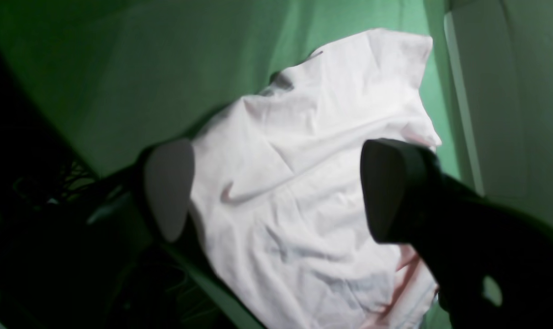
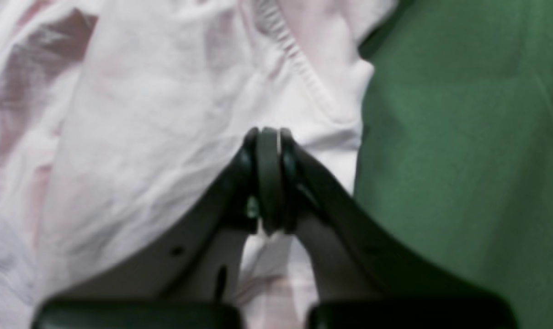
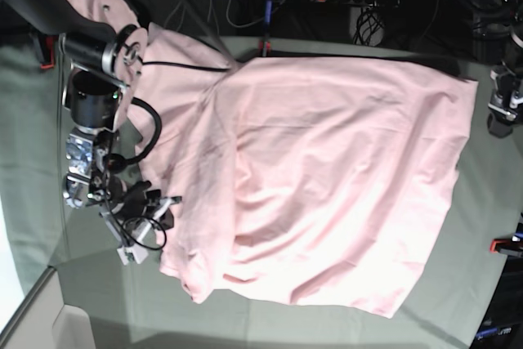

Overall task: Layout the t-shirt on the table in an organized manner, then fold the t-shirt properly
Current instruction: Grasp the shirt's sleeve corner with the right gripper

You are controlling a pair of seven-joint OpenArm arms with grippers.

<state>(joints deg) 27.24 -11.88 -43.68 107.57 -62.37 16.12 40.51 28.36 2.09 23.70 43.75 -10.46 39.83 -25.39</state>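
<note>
So the t-shirt (image 3: 327, 177) is sprawled over most of the bench (image 3: 33, 202), filling the middle and right of the base view, rumpled, with one sleeve bunched at the upper left and the edge on the left side folded under itself. Not laid out flat yet, so I'd say this is the spreading step, not the folding one.

The right end effector (image 2: 268, 137) is pinched fully together right at the shirt's edge near a ribbed hem, low left in the base view. Looks like it has fabric, but the wrist view doesn't show cloth between the tips, so can't swear to it.

The left end effector (image 1: 276, 187) is spread wide, hovering above the shirt, holding nothing.

Tip: pull that left edge outward low and slow, away from the middle. Yank it and thin cotton just drags the whole shirt along.
</note>
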